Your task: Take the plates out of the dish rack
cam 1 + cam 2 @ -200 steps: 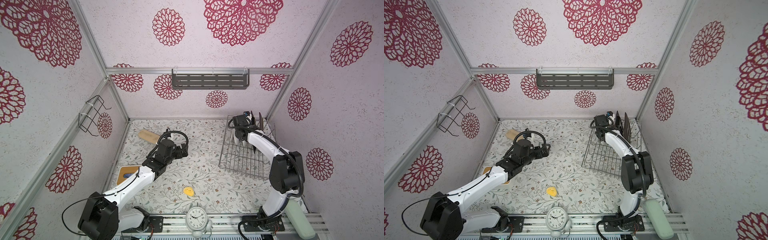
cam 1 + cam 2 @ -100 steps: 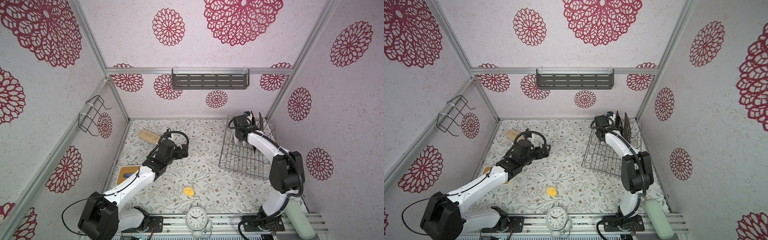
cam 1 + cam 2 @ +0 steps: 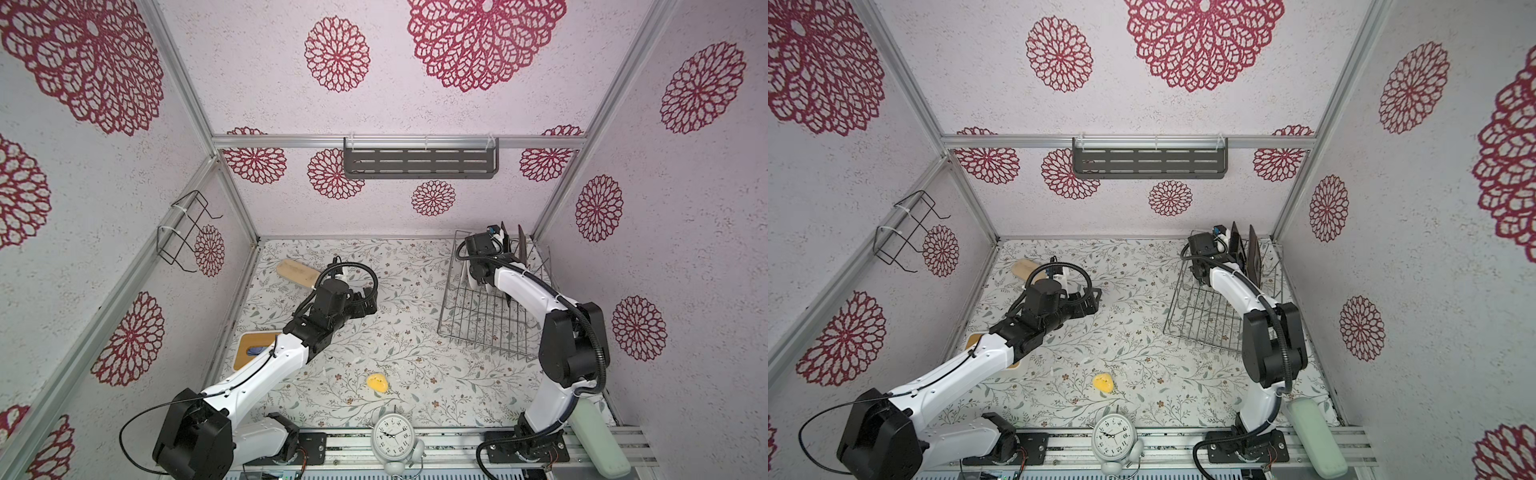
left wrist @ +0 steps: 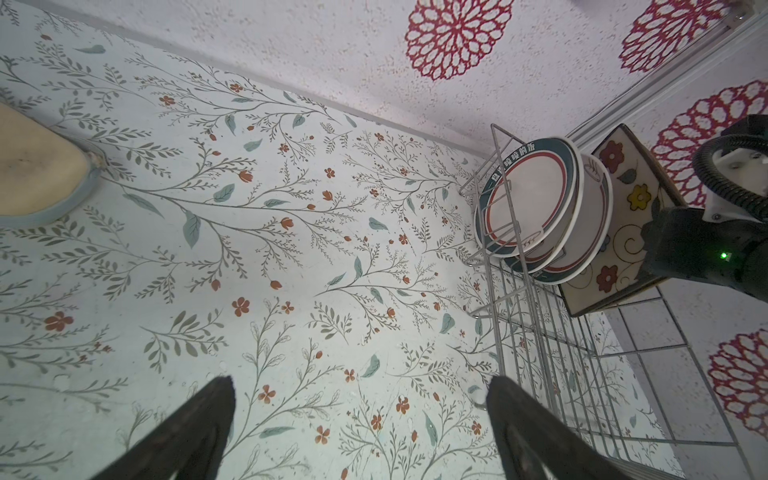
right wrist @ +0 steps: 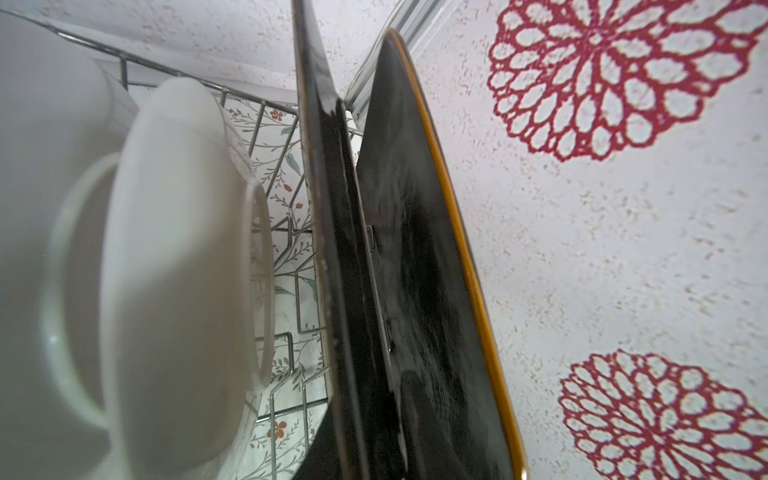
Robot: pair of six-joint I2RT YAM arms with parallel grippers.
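The left wrist view, at right, shows the flowered plate (image 4: 619, 199) face-on; the right wrist view shows the square plates (image 5: 415, 249) only as dark backs. The left gripper (image 4: 361, 382) stands apart; the right gripper (image 3: 497, 243) is nearly together.

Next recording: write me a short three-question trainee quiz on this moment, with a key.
1. How many plates stand in the rack?
2. True or false: the left pincer grips a plate.
3. Fill in: the flowered plate has a ___ shape.
Key: 1 five; 2 false, it is open and empty above the table; 3 square.
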